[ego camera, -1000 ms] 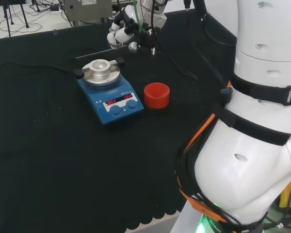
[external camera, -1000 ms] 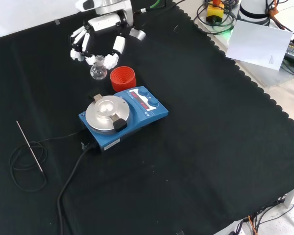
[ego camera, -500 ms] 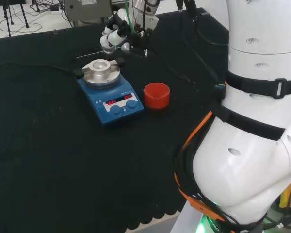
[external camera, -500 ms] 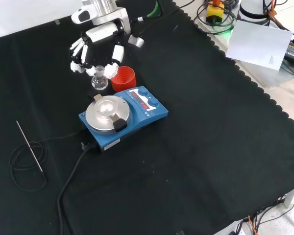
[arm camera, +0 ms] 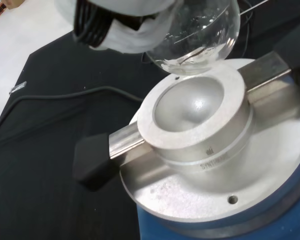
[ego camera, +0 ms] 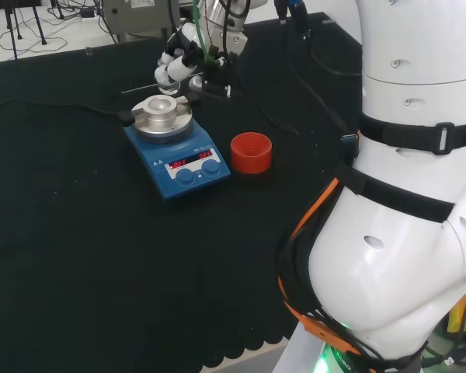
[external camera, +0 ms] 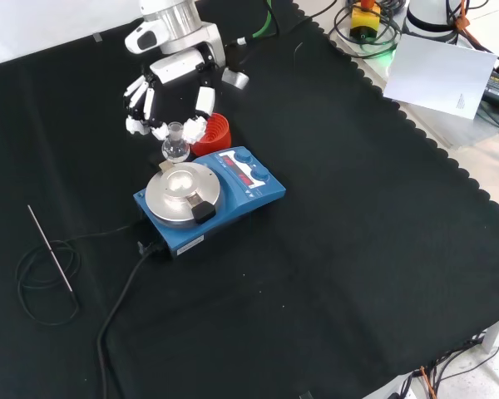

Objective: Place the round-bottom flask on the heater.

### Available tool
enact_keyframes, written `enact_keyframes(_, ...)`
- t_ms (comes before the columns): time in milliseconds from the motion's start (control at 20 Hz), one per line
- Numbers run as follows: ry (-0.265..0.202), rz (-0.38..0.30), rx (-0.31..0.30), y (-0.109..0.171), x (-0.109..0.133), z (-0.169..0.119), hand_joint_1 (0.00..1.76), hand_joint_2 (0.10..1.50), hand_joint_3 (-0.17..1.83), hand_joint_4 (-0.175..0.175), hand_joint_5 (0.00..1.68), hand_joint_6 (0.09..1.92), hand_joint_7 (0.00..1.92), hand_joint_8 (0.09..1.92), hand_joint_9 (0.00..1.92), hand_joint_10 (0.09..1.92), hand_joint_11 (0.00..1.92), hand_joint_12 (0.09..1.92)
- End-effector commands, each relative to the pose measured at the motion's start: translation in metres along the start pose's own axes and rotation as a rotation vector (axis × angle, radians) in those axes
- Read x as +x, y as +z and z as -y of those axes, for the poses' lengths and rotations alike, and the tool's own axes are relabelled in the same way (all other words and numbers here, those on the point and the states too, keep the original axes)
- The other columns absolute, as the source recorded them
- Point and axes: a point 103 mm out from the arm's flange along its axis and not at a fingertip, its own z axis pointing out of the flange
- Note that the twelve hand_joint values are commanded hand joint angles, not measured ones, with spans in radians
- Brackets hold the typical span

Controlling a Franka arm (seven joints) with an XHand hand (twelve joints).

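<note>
Since a second ago my hand (external camera: 173,90) has carried the round-bottom flask (external camera: 175,150) away from the red ribbed stand (external camera: 214,134) toward the heater (external camera: 206,196), fingers curled round its neck. It now hangs in the air just above the far rim of the heater's metal bowl (arm camera: 190,105), not touching. I judge this the carry-over step; next I must centre the flask over the hollow, lower it in, then let go.

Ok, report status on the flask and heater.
Hand shut on round-bottom flask, fingers at its neck. Flask in the air beside the heater bowl, not seated. Nothing in the bowl.
</note>
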Motion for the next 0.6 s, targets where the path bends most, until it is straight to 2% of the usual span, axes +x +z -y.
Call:
enact_keyframes(50,-0.002,0.005,0.014,0.011,0.002,-0.004,1.07,0.72,0.7,0.175,1.09,1.01,0.48,0.54,0.71,0.53,0.25,1.31)
enact_keyframes(600,-0.001,0.002,0.034,0.023,0.002,-0.014,1.07,0.72,0.7,0.175,1.09,1.01,0.48,0.54,0.71,0.53,0.25,1.31)
